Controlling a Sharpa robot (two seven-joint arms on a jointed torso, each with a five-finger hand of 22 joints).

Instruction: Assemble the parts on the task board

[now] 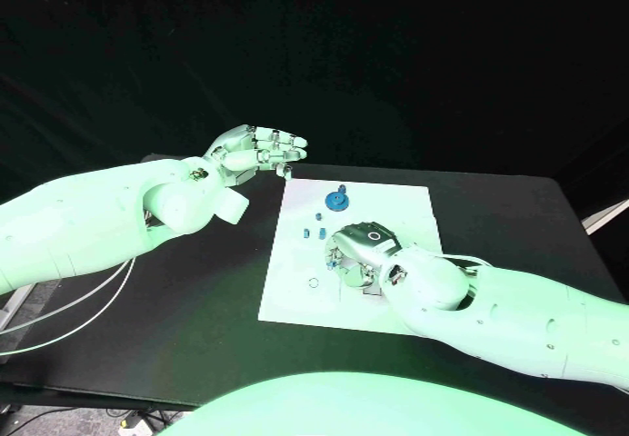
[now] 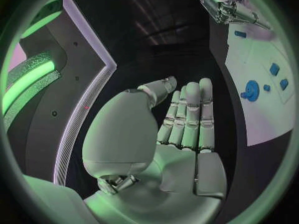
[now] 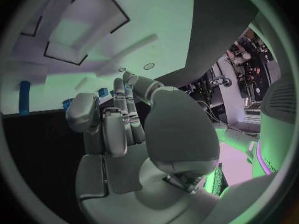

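Observation:
The white task board (image 1: 394,204) lies in the middle of the black table. A round blue part (image 1: 337,199) stands near its far edge, with small blue parts (image 1: 314,229) just nearer. My right hand (image 1: 361,250) is low over the board's middle, fingertips pointing down beside those small parts. In the right wrist view blue pieces (image 3: 102,91) show right at its fingertips (image 3: 118,87); whether one is pinched I cannot tell. My left hand (image 1: 255,150) hovers off the board's far left corner, palm flat and fingers (image 2: 187,114) straight, holding nothing. The round blue part (image 2: 250,90) lies well apart from it.
A small ring (image 1: 314,282) lies on the board's near left part. Black table (image 1: 171,318) spreads bare to the left of the board. A blue upright piece (image 3: 25,97) stands on the board beyond my right hand. White cables (image 1: 65,309) hang under my left arm.

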